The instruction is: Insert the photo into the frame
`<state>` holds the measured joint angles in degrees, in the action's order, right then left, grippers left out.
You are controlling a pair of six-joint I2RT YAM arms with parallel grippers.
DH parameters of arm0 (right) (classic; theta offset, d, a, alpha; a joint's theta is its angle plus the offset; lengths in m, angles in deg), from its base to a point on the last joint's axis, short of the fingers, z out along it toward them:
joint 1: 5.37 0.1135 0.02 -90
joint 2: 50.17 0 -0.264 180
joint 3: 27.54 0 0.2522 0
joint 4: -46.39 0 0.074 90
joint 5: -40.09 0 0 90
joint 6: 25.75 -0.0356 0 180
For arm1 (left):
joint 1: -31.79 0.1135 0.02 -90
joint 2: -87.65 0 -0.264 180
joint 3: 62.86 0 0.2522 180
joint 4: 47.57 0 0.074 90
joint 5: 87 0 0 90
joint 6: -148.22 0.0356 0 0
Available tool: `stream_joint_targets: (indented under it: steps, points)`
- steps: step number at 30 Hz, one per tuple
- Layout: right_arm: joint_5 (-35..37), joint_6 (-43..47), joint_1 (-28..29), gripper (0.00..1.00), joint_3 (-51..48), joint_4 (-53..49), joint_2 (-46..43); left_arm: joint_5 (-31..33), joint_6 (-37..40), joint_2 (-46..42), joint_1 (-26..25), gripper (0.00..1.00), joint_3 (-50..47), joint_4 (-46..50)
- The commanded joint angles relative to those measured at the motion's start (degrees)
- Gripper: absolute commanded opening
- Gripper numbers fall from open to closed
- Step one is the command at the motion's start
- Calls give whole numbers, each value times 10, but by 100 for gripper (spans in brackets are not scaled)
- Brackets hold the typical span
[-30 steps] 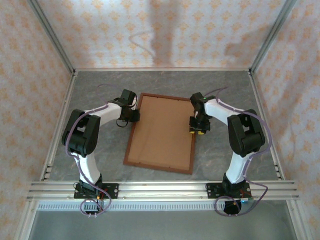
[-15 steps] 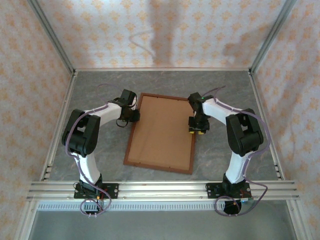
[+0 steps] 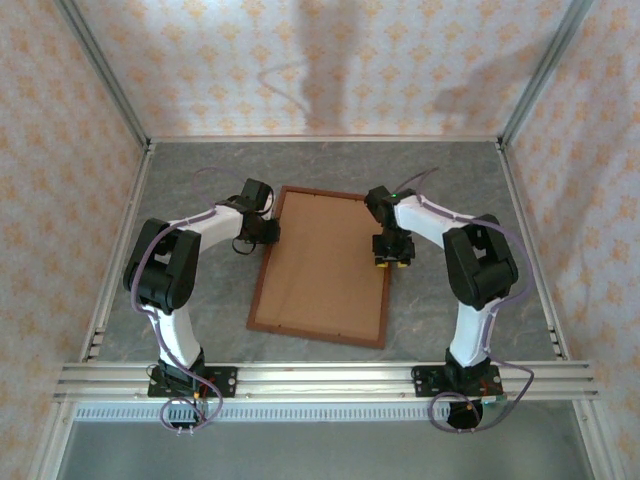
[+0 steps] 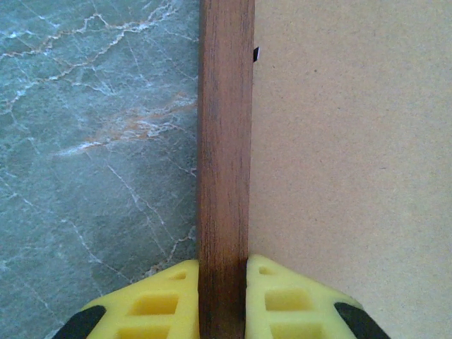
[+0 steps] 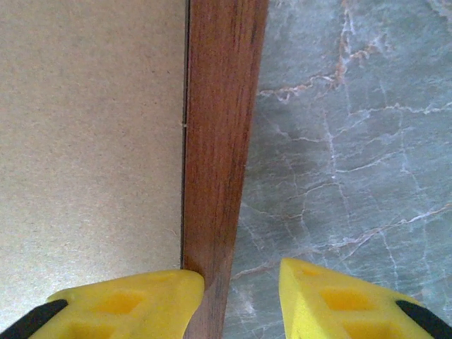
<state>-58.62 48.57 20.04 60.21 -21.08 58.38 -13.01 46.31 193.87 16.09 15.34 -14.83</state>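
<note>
The frame (image 3: pixel 262 272), thin dark reddish-brown wood, lies flat in the middle of the table with its plain brown backing board (image 3: pixel 325 265) facing up. The photo is hidden. My left gripper (image 3: pixel 270 232) is shut on the frame's left rail (image 4: pixel 224 141), a yellow finger (image 4: pixel 148 304) pressed against each side. My right gripper (image 3: pixel 391 262) straddles the right rail (image 5: pixel 219 127) and stands open. Its left finger (image 5: pixel 134 300) rests at the rail's inner edge over the board, while its right finger (image 5: pixel 339 300) hangs over the table, apart from the wood.
The grey marbled table (image 3: pixel 200 190) runs around the frame on all sides. Patterned walls with metal corner posts (image 3: pixel 105 80) close in the back and sides. An aluminium rail (image 3: pixel 320 380) holds both arm bases at the near edge.
My right gripper's jaws have widened, leaving the outer finger off the rail, and the right arm has swung slightly left. The left arm and the frame have stayed put.
</note>
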Motion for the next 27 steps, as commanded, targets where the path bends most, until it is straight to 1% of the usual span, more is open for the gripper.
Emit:
stream_joint_targets:
  steps: [1,5,11,18,22,27]
  points:
    - [-39,-5,26,43,11,45,30,-7,-1,22,-4,17,-20,34]
    - [-53,-2,31,44,18,51,32,-9,-1,24,-4,17,-20,33]
    - [-89,-37,22,44,15,80,26,-10,-1,24,-4,17,-20,34]
    - [-118,-51,15,44,5,96,25,-12,-1,24,-4,17,-19,34]
    - [-96,-47,15,44,0,88,28,-13,-1,24,-3,17,-19,34]
    - [-85,-46,21,44,-9,85,25,-13,-1,26,-4,17,-18,34]
